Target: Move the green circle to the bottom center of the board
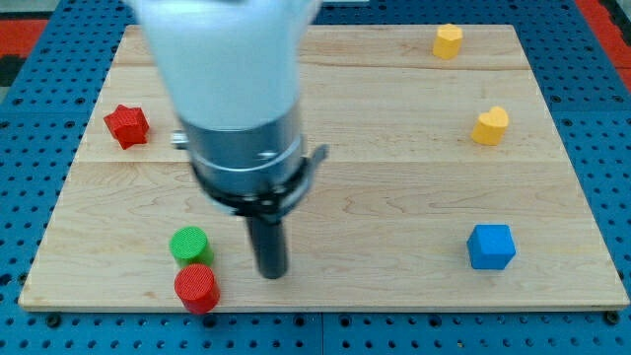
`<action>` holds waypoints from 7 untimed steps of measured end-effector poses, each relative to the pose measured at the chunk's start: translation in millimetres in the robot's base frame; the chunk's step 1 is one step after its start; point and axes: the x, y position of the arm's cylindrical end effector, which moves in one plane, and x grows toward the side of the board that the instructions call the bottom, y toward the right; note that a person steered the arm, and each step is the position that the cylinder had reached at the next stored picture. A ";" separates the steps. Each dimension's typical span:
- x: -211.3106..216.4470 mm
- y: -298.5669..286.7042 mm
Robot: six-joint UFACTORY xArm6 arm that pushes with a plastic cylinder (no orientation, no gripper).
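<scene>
The green circle point(189, 244) lies near the bottom left of the wooden board point(394, 197). A red circle point(196, 288) touches it just below, near the board's bottom edge. My tip point(271, 273) is down on the board to the right of both circles, a short gap from them. The arm's white and grey body hangs over the board's upper left middle and hides what lies under it.
A red star-shaped block point(127, 125) sits at the left. A yellow block point(448, 40) sits at the top right, a yellow heart-like block point(490, 126) below it, and a blue cube point(491, 247) at the lower right.
</scene>
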 end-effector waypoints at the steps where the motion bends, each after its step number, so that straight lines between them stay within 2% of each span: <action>1: 22.9 26.2; 2: 38.2 4.7; 4: 30.2 -108.5; 6: -29.7 -251.5; 7: -28.1 -242.1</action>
